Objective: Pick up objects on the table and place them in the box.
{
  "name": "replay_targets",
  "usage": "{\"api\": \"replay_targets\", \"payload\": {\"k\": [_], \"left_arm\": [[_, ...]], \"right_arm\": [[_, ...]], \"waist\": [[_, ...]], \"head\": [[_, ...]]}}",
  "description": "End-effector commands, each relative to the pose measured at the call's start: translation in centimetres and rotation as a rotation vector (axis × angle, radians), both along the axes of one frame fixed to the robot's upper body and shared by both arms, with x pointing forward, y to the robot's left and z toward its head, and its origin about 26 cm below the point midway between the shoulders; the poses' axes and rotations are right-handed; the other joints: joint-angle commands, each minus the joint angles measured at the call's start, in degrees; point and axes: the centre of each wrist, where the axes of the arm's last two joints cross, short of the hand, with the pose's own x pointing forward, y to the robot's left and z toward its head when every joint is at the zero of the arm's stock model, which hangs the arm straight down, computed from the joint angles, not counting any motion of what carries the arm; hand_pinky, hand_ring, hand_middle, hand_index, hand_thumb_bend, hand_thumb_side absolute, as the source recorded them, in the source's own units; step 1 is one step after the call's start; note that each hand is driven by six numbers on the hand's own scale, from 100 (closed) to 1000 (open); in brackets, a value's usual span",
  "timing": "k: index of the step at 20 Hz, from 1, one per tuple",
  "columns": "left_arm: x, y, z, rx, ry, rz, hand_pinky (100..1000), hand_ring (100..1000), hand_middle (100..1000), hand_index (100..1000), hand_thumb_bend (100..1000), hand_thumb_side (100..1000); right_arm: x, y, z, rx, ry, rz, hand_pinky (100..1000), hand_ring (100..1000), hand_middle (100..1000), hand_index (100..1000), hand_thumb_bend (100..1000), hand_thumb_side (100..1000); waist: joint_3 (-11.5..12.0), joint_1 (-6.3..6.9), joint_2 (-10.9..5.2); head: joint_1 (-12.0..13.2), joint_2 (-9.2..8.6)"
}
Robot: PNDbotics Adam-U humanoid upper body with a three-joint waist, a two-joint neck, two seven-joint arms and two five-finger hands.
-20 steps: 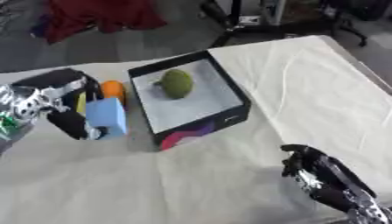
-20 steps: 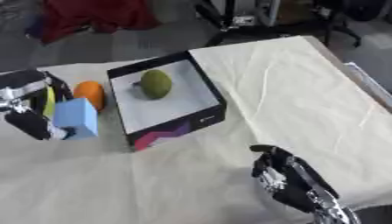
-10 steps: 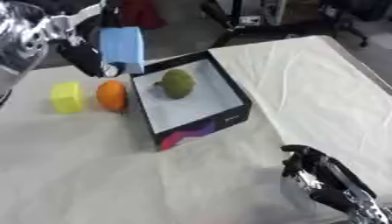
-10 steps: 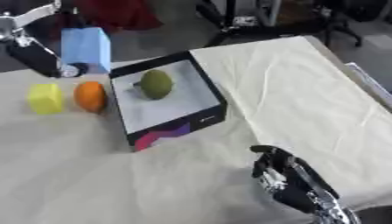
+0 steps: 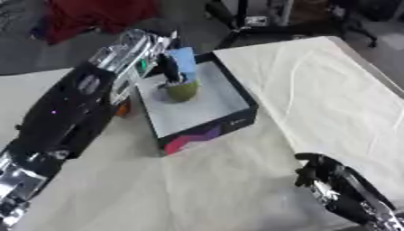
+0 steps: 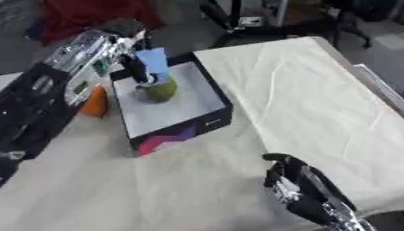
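The black-walled box with a pale floor stands on the cloth-covered table. A green round fruit lies inside it, toward the back left. My left hand reaches over the box from the left, shut on a light blue block held just above the fruit. An orange ball shows on the table to the left of the box, partly behind my left arm. My right hand rests at the lower right with its fingers relaxed and open, well away from the box.
My left arm covers most of the table left of the box. Right of the box stretches the cream cloth up to the table's right edge. Beyond the far edge are a red cloth and chair legs on the floor.
My left hand has carried the blue block rightward, from left of the box to over the green fruit inside. The yellow object is now hidden behind my arm. The right hand stayed put.
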Motion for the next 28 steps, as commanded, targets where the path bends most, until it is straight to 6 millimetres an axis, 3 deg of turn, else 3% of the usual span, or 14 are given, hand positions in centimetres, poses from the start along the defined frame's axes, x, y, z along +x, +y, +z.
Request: {"api": "replay_targets", "payload": {"k": [1, 5, 7, 8, 10, 12, 15, 17, 23, 26, 28], "left_arm": [[0.8, -0.3, -1.3, -0.031, -0.006, 0.036, 559, 449, 431, 624, 367, 214], [1.2, -0.2, -3.3, -0.044, -0.011, 0.041, 583, 477, 466, 659, 456, 249], [1.2, -0.1, -4.0, -0.048, -0.011, 0.044, 634, 534, 532, 717, 565, 286], [1.3, 0.0, -4.2, -0.05, -0.009, 0.044, 670, 580, 583, 759, 724, 346], [1.3, 0.3, -4.3, -0.053, -0.008, 0.042, 708, 650, 661, 815, 899, 400], [1.3, 0.7, -3.8, -0.059, -0.015, 0.035, 733, 697, 718, 845, 1000, 456], [1.0, 1.7, -1.4, -0.073, -0.042, 0.006, 791, 777, 798, 879, 1000, 559], [0.6, 2.8, 1.2, -0.07, -0.063, -0.012, 837, 831, 854, 900, 1000, 594], [-2.2, 7.1, 9.6, -0.038, -0.164, 0.008, 865, 863, 890, 924, 1000, 678], [-3.4, 9.2, 12.2, 0.003, -0.188, 0.044, 873, 869, 897, 927, 1000, 656], [-3.5, 10.9, 12.9, 0.045, -0.184, 0.097, 872, 865, 893, 924, 1000, 615]], "right_arm": [[0.3, 0.1, 0.6, 0.002, -0.02, 0.014, 822, 546, 485, 822, 100, 470], [0.3, 0.1, 0.6, 0.003, -0.019, 0.014, 822, 546, 485, 821, 100, 470], [0.3, 0.1, 0.6, 0.003, -0.02, 0.015, 822, 546, 485, 821, 100, 470], [0.3, 0.1, 0.6, 0.003, -0.02, 0.013, 822, 546, 485, 821, 100, 470], [0.3, 0.0, 0.5, 0.003, -0.02, 0.012, 822, 546, 485, 821, 100, 470], [0.3, 0.0, 0.5, 0.002, -0.019, 0.01, 822, 546, 485, 821, 100, 470], [0.3, -0.1, 0.5, 0.001, -0.02, 0.004, 822, 546, 485, 821, 100, 470], [0.3, -0.2, 0.5, 0.0, -0.02, -0.001, 822, 546, 485, 821, 100, 470], [0.2, -0.5, 0.4, -0.008, -0.015, -0.013, 822, 546, 485, 821, 100, 470], [0.1, -0.6, 0.3, -0.01, -0.014, -0.018, 822, 546, 485, 821, 100, 470], [0.1, -0.6, 0.3, -0.011, -0.014, -0.021, 822, 546, 485, 821, 100, 470]], "waist": [[-0.2, -1.1, -0.52], [-0.1, -1.12, -0.44], [0.0, -1.17, -0.43], [0.0, -1.19, -0.43], [0.1, -1.21, -0.42], [0.3, -1.21, -0.43], [0.4, -1.13, -0.48], [0.6, -0.99, -0.57], [1.5, -0.66, -0.8], [1.8, -0.58, -0.87], [2.0, -0.52, -0.91]], "head": [[0.4, -0.11], [0.3, -0.11], [0.2, -0.11], [0.2, -0.11], [0.1, -0.11], [0.0, -0.11], [-0.5, -0.11], [-0.7, -0.11], [-1.8, -0.11], [-2.1, -0.11], [-2.2, -0.11]]}}
